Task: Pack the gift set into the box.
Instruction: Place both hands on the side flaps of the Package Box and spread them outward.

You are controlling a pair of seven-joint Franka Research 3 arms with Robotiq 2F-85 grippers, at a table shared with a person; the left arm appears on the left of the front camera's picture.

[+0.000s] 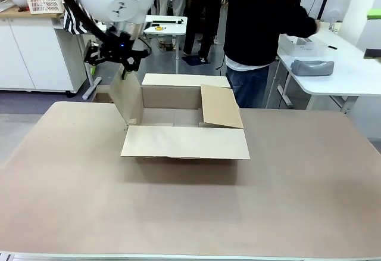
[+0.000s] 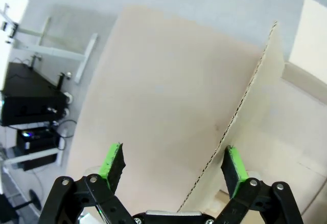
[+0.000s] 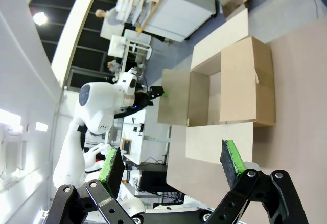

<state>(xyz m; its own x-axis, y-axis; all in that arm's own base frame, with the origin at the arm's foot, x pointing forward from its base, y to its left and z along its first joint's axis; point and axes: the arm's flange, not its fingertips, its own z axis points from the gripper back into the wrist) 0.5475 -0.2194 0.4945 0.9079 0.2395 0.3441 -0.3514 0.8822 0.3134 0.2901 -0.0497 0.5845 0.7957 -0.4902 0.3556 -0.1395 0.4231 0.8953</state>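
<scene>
front view: the box (image 1: 184, 143) sits mid-way across the table (image 1: 71, 183). left gripper (image 1: 123, 71) spread above its upright left flap (image 1: 132, 100), right gripper (image 3: 173, 162) spread too. we judge the cardboard light, stiff, crease-prone: grip a flap edge.

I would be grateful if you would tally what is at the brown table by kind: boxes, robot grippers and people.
Cardboard box: 1
Grippers: 2, the left gripper and the right gripper, both open
Person: 1
Total: 4
</scene>
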